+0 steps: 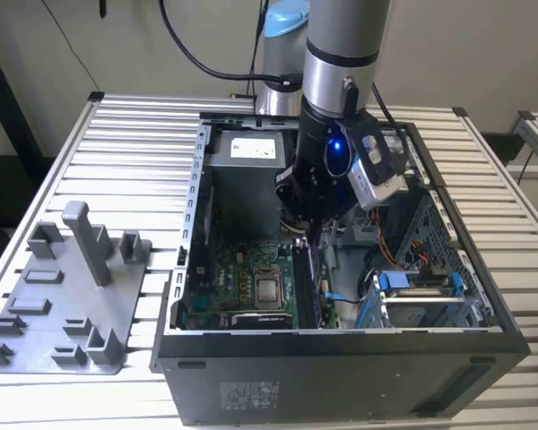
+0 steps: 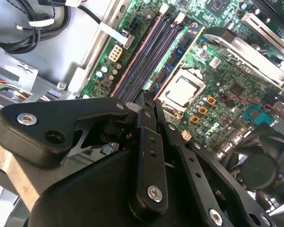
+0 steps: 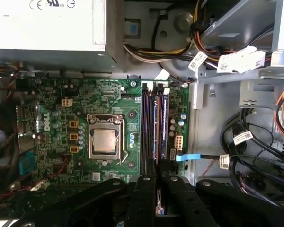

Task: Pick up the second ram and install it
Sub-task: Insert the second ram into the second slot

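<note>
Apparently the ram (image 1: pixel 307 285) is still held above the motherboard (image 1: pixel 238 285) slots. The gripper (image 1: pixel 315 235) is closed, the ram clamped between its fingers, and held at the ram's far end. Full seating is yet to come.

A: What does the gripper (image 3: pixel 156 166) cover in the first wrist view?
B: One end of the memory slots (image 3: pixel 151 118); it carries the memory stick.
A: At nine o'clock from the case (image 1: pixel 341 381), exterior view?
B: Grey tray (image 1: pixel 36 333), cut by the edge.
</note>
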Tool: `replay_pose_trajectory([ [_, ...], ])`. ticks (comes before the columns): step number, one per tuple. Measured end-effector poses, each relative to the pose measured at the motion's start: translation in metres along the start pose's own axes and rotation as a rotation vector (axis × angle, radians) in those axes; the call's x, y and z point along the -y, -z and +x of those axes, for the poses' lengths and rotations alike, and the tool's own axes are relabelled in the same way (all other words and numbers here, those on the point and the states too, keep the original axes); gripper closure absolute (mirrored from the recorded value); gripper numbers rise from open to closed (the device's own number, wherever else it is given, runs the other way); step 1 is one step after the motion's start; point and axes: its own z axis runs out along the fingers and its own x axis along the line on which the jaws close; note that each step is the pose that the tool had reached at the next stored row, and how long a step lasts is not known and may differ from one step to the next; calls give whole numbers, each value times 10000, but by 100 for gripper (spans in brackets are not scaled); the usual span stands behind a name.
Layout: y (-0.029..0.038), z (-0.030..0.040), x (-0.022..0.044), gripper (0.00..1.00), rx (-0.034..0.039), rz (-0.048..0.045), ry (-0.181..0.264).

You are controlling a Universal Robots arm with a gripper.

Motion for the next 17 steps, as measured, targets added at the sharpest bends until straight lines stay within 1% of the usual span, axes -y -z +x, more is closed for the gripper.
replay_pose_trajectory([
  [5,-53,1,-2,86,-21,61,3],
  [9,-103,3,-4,86,-21,137,-14],
  [13,-166,5,-6,86,-22,168,-15],
  [17,-169,5,-6,86,-23,215,-13],
])
